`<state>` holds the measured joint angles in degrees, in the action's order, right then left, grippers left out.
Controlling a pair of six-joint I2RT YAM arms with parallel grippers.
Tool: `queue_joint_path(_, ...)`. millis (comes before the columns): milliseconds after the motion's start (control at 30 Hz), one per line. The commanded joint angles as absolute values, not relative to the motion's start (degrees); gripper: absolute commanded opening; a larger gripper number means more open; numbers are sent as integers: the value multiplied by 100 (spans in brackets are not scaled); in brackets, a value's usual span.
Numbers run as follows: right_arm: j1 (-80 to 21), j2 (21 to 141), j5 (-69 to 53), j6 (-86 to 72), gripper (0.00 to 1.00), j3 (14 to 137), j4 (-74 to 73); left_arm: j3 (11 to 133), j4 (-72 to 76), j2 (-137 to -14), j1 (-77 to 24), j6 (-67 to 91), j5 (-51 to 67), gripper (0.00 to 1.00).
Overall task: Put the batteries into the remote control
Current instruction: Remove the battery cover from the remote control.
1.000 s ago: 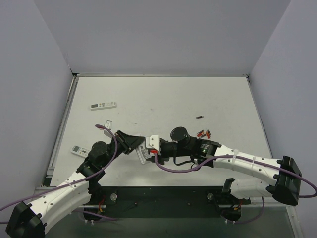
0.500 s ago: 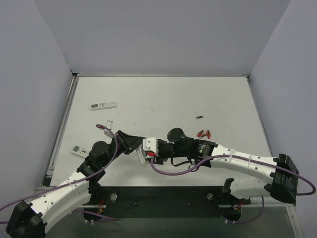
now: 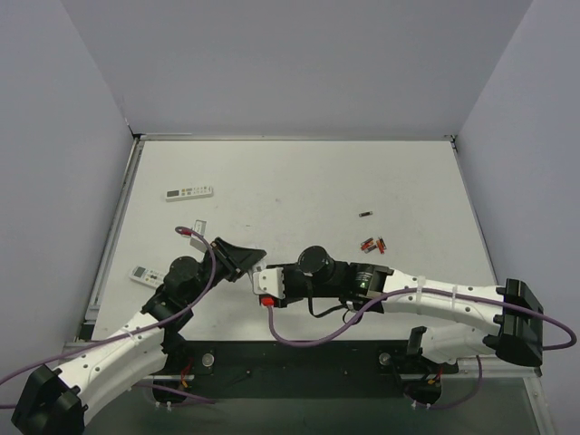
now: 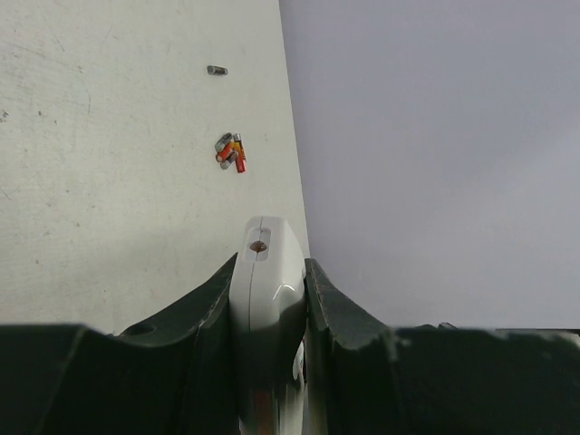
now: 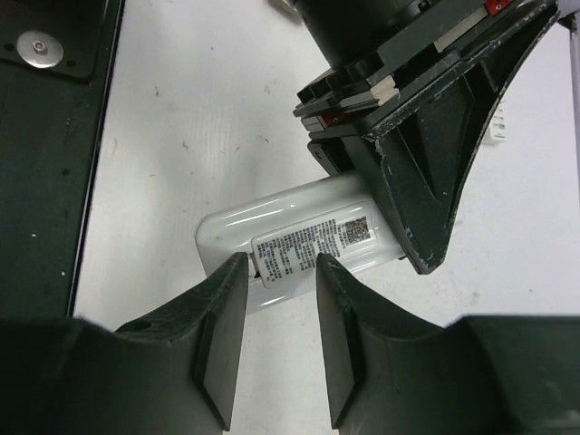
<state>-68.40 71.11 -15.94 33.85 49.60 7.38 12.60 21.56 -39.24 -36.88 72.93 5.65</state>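
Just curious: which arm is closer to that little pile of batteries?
Right: the right arm lies close beside the batteries; the left arm is well to their left.

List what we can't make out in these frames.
- Held remote: battery bay not shown; in the top view, left gripper and right gripper cover it.
- Batteries: count, too small in top and left wrist views.
- Label: print too small, right wrist.
- Small grey piece: too small to identify, top view.
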Motion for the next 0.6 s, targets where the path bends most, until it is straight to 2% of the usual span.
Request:
queue_joint_path(0, -7040, 7242, -458, 3946, 29, 4738, 1176, 1477, 2909, -3963, -3727, 7822, 1107, 0)
queue_joint_path(567, -7084, 7269, 641, 4500, 19, 4254, 2829, 1476, 2813, -4359, -3744, 7682, 1696, 0)
